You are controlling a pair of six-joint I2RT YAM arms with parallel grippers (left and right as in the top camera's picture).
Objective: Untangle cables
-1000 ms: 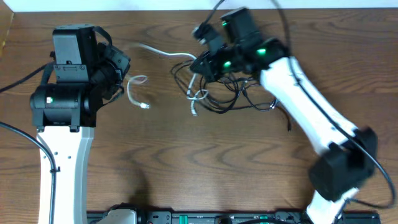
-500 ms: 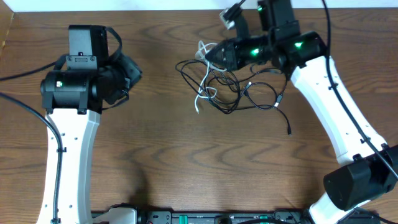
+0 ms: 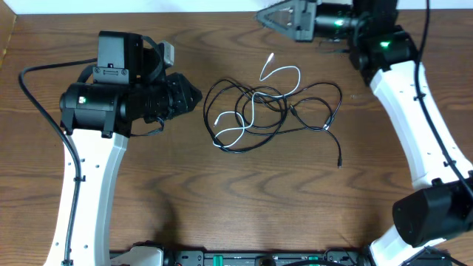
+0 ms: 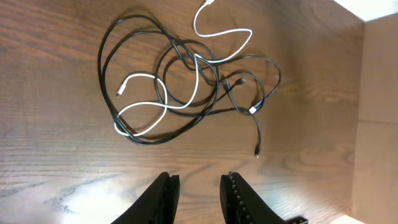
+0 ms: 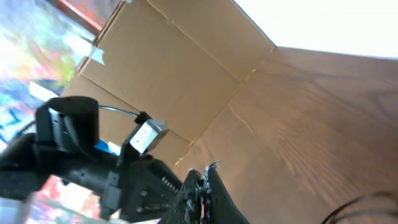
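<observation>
The cables lie in one loose tangle on the wooden table (image 3: 222,192). A thin white cable (image 3: 288,69) (image 4: 224,33) winds through loops of black cables (image 3: 206,111) (image 4: 102,68). One black plug end (image 3: 339,162) (image 4: 256,152) trails toward the front. My left gripper (image 3: 194,94) (image 4: 199,179) sits just left of the tangle, pointing at it, jaws a little open with nothing between them. My right gripper (image 3: 260,15) (image 5: 205,171) is raised above the table's back edge, shut and holding nothing, well clear of the cables.
A cardboard wall (image 4: 379,93) (image 5: 174,68) stands at the table's side. The left arm (image 5: 93,168) shows in the right wrist view. A thick black robot wire (image 3: 29,74) loops at the far left. A black rail (image 3: 259,258) runs along the front edge.
The right gripper let go of the tangle and rose toward the back. The cables dropped and spread flat. The left gripper moved right toward them and opened slightly.
</observation>
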